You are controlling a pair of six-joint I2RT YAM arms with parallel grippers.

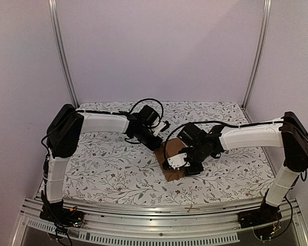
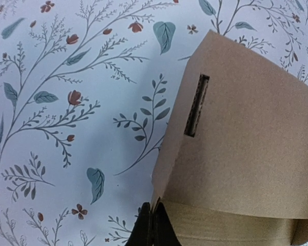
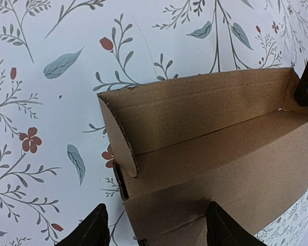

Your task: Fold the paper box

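Sitting near ctr of the floral-print surface [image 1: 108, 164], btwn the two arms, is the paper box [image 1: 173, 173]: plain brown corrugated cardboard, partly folded. The only marks on show are the cloth's pattern, blue-grey leaves w/ small red blooms.

Orientation: in the top view the box's long axis runs approx near-to-far, slanted a little. Its far end is toward the L arm [image 1: 105, 123] and its near end toward the surface's front edge. The R arm [image 1: 246, 136] hides much of it at the wrist, so the exact outline can't be told.

From the R wrist cam the long axis lies across the pic, rising slightly to the right. One long wall [image 3: 195, 105] stands up on the far side w/ a floor panel below it. Another long panel is folded nearer the cam, and the open side faces the cam. At the left end a rounded flap [image 3: 118, 136] curls inward.

From the L wrist cam a broad panel tilts over the surface w/ a narrow slot [image 2: 196, 105] cut thru it, parallel to the panel's nearby edge.

L jaws: fully closed, pinching a cardboard edge at the box's end. The dark fingers [image 2: 164, 236] are pressed together w/ the sheet meeting their seam.

R jaws: wide apart, fingers [image 3: 92, 230] straddling the box's near corner. The left-hand finger stands clear of the cardboard, so no grip.
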